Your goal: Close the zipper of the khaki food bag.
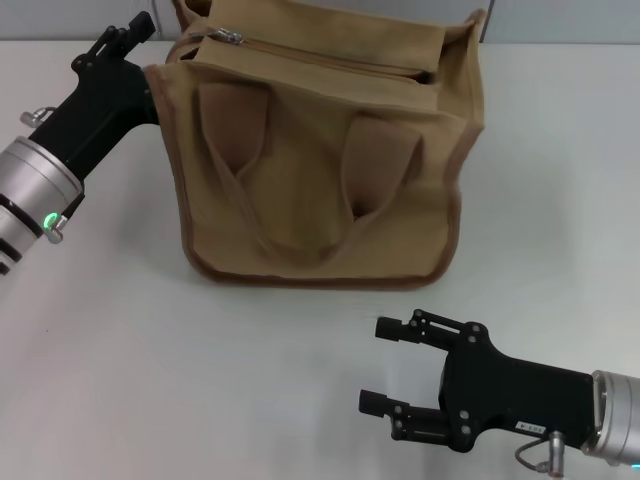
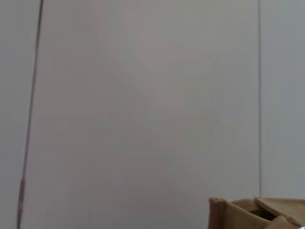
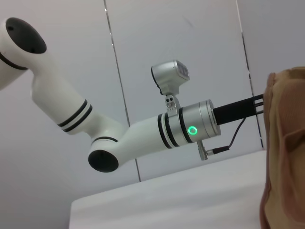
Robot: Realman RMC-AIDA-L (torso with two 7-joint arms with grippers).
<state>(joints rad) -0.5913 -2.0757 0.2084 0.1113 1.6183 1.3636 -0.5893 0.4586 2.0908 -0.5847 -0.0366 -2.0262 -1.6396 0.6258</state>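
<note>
no writing was readable on the bag (image 1: 320, 190), a boxy tan canvas tote with darker brown trim and two loop handles, standing on the white table (image 1: 150, 380). its zipper (image 1: 330, 55) ran across the top panel, silver pull near my left gripper (image 1: 125, 40), whose fingers i couldn't tell. my right gripper (image 1: 395, 365) lay low in front of the bag, fingers spread apart, holding nothing.
</note>
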